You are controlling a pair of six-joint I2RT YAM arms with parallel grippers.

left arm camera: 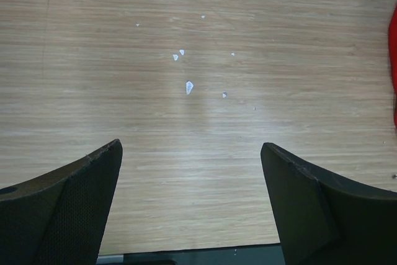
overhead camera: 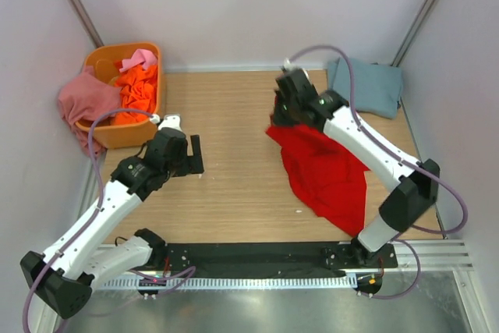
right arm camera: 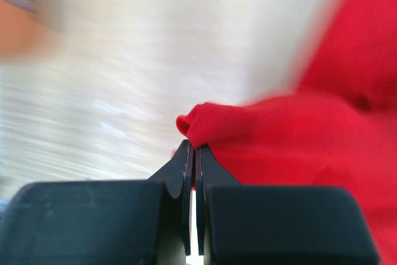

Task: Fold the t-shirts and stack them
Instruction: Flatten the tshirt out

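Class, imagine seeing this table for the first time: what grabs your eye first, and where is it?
The bright red t-shirt sprawled right of centre, its far edge pinched in the right claw. Then the orange tub at back left, overflowing with shirts.

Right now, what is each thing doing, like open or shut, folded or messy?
Red shirt: unfolded, crumpled.
Blue shirt: folded, flat.
Tub: upright, holding shirts.
Rose shirt: draped over tub's rim.
Orange shirt: bunched in tub.
Pink shirt: bunched in tub.
Left gripper: open, empty.
Right gripper: shut on red shirt.
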